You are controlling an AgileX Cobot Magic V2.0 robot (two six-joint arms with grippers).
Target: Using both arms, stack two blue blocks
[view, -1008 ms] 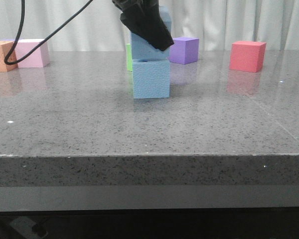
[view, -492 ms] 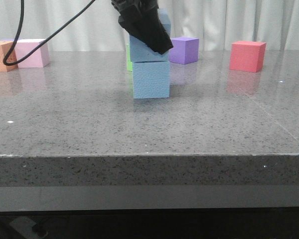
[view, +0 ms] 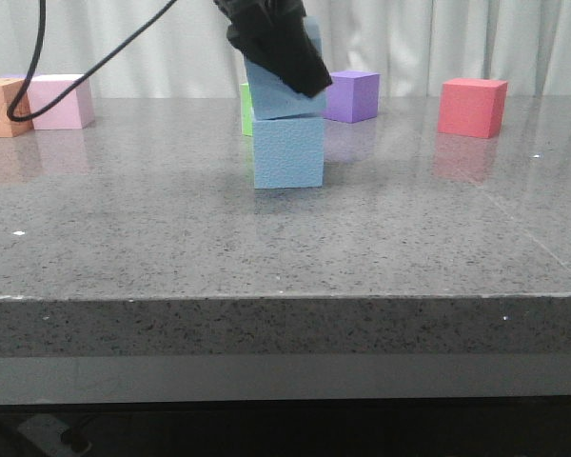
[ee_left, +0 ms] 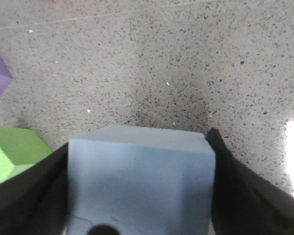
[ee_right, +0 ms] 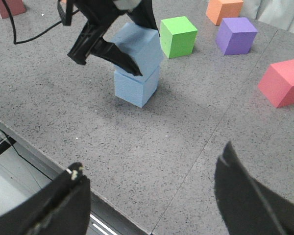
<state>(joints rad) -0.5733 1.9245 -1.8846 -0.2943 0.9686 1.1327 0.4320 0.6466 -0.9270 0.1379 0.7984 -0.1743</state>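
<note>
While my left gripper (view: 278, 57) clamps the upper blue block (view: 271, 93), that block sits tilted on the lower blue block (view: 288, 152), its edges not square with the one beneath. From the left wrist, 1 finger (ee_left: 29, 196) presses each side of the held block (ee_left: 139, 183), both pads flush against the foam. The lower block stands flat on the grey speckled table (view: 285, 248), near the middle. In the right wrist view the stack shows as 2 pale cubes, the upper blue block (ee_right: 139, 46) skewed over the lower blue block (ee_right: 136, 87), with my left gripper (ee_right: 105, 41) across the upper one.

My right gripper (ee_right: 152, 196) hangs well apart from the stack, above the table's near edge, fingers spread wide with nothing between them.

Just behind the stack, partly hidden, a green block (view: 246, 108) rests on the table. A purple block (view: 351, 95) stands further back and to the right. A red block (view: 473, 107) is well off to the right. At far left sit a pink block (view: 62, 100) and an orange block (view: 2, 107), touching or nearly so. A black cable (view: 86, 71) loops from my left arm down toward the pink block.
</note>
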